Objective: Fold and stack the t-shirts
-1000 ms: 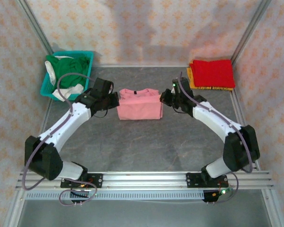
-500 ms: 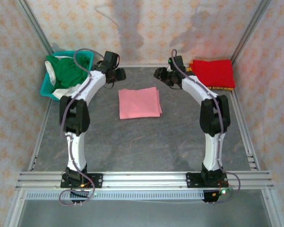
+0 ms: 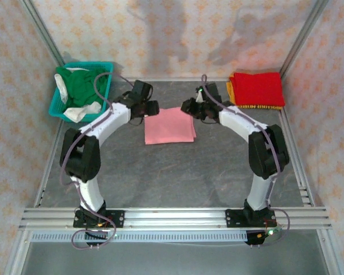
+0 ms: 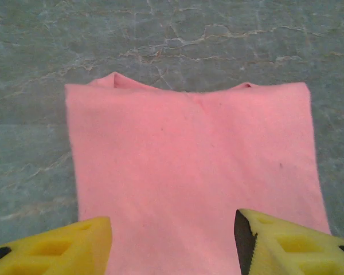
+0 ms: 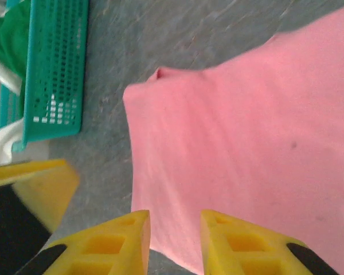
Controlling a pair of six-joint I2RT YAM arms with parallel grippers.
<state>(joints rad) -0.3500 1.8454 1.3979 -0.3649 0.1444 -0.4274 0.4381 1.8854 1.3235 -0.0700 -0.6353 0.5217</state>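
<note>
Pale floral-patterned walls [image 3: 178, 34] enclose a grey marbled table [image 3: 178, 177] with aluminium rails [image 3: 178, 213].

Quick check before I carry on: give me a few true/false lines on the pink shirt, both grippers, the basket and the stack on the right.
1. The pink shirt lies folded flat on the table. True.
2. The left gripper is clamped on the pink shirt. False: its fingers stand wide apart above the shirt, holding nothing.
3. The red shirt lies on top of an orange-yellow shirt at the far right. True.
4. The teal basket is empty. False: it holds a green shirt and a white shirt.
5. The right gripper is over the red shirt. False: it is at the pink shirt's far right corner.
</note>
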